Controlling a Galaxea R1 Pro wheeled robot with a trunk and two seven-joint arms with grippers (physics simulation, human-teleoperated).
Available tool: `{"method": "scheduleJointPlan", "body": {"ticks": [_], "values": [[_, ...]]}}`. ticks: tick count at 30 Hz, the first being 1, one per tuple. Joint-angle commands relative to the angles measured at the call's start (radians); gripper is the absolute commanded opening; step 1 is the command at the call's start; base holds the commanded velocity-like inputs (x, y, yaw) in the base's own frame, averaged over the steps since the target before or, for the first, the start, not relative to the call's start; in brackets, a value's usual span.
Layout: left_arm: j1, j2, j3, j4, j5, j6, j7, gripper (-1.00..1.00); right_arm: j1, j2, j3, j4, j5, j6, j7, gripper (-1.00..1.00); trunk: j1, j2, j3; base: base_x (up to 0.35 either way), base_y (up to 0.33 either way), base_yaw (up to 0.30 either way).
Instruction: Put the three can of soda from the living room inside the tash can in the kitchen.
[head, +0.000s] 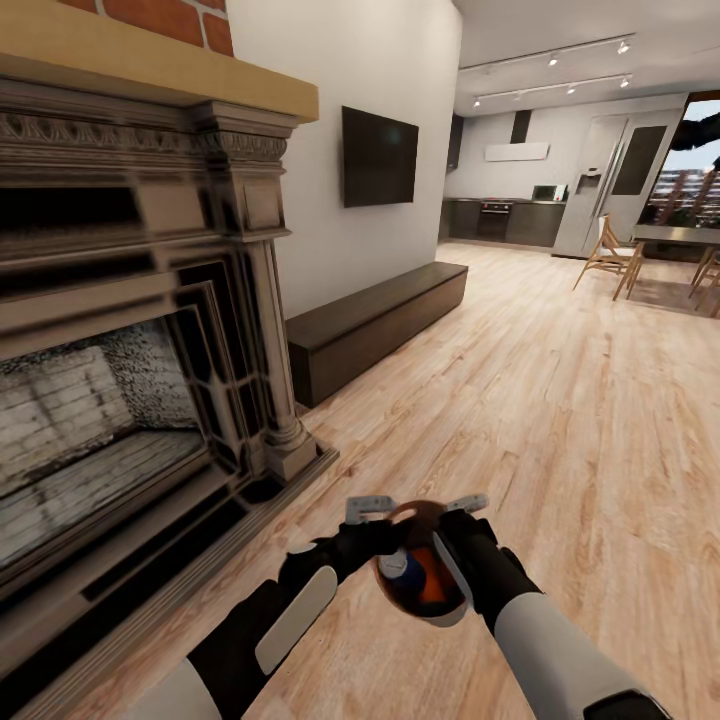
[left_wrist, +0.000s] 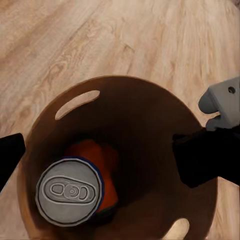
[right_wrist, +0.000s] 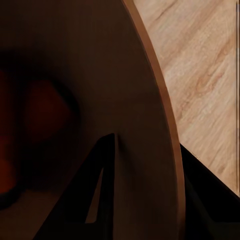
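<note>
The brown trash can (head: 412, 508) hangs above the floor in front of me, in the living room. My right gripper (head: 456, 530) is shut on its rim, one finger inside the wall (right_wrist: 125, 100) and one outside. My left gripper (head: 378, 525) is open above the bin's mouth (left_wrist: 140, 110), holding nothing. Inside the bin, a dark blue can of soda (left_wrist: 70, 191) with a silver top lies over orange can (left_wrist: 92, 152). I cannot tell how many orange cans there are. The same blue (head: 403, 570) and orange (head: 437, 588) show in the head view.
An ornate dark fireplace (head: 130, 350) stands close at the left. Past it, a low dark bench (head: 375, 325) runs along the wall under a black TV (head: 379, 157). Light wood floor runs ahead to the kitchen (head: 500, 215). Wooden chairs (head: 610, 255) and a table stand far right.
</note>
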Motion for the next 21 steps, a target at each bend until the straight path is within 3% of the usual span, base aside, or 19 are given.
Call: {"method": "scheduleJointPlan", "body": {"ticks": [1, 4, 9, 16, 21], "values": [[0.000, 0.004, 0.000, -0.001, 0.000, 0.001, 0.000, 1.00, -0.002, -0.006, 0.000, 0.000, -0.002, -0.001, 0.010, -1.00, 0.000, 0.000, 0.000, 0.000, 0.000, 0.000], [0.001, 0.025, 0.000, -0.004, 0.000, 0.003, 0.000, 1.00, -0.009, -0.036, -0.013, 0.000, -0.002, -0.002, 0.049, -1.00, 0.000, 0.000, 0.000, 0.000, 0.000, 0.000], [0.011, 0.078, 0.003, -0.005, 0.002, 0.004, 0.000, 1.00, -0.024, -0.073, -0.073, 0.000, -0.001, -0.001, 0.110, -1.00, 0.000, 0.000, 0.000, 0.000, 0.000, 0.000], [0.019, 0.148, 0.004, -0.020, 0.008, 0.004, 0.000, 1.00, -0.033, -0.125, -0.085, 0.000, -0.001, 0.000, 0.199, -1.00, 0.000, 0.000, 0.000, 0.000, 0.000, 0.000], [0.031, 0.182, 0.006, -0.033, 0.010, 0.005, 0.000, 1.00, -0.038, -0.144, -0.086, 0.000, -0.001, 0.000, 0.231, -1.00, 0.000, 0.000, 0.000, 0.000, 0.000, 0.000]]}}
